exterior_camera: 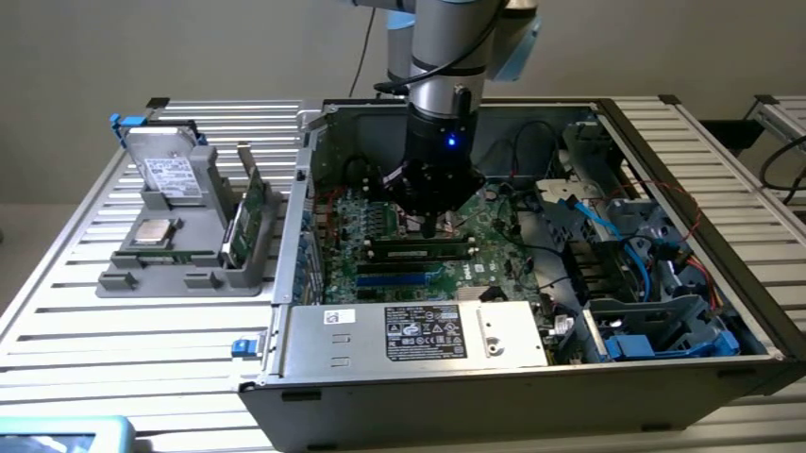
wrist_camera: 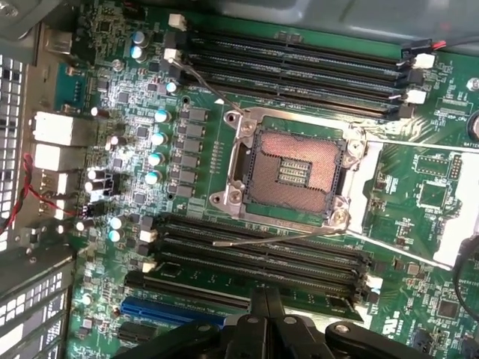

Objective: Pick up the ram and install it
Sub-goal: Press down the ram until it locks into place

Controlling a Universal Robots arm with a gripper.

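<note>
The ram (exterior_camera: 422, 252) is a slim green strip lying along a black slot on the motherboard (exterior_camera: 377, 226), just in front of the CPU socket. In the wrist view the ram (wrist_camera: 213, 274) sits in the outermost slot of the bank next to the socket (wrist_camera: 293, 170). My gripper (exterior_camera: 431, 226) reaches down into the open computer case, right over the middle of the strip. The gripper (wrist_camera: 266, 296) is shut, its fingers pressed together, with the tips at the ram's top edge. The seam between the fingers runs across the strip, so they do not clamp it.
A second bank of black slots (wrist_camera: 292, 63) lies beyond the socket, and a blue slot (wrist_camera: 168, 308) runs beside the ram. The power supply (exterior_camera: 416, 330) and blue cables (exterior_camera: 592, 217) crowd the case. A grey rack (exterior_camera: 189, 255) outside holds a drive and a green board (exterior_camera: 245, 212).
</note>
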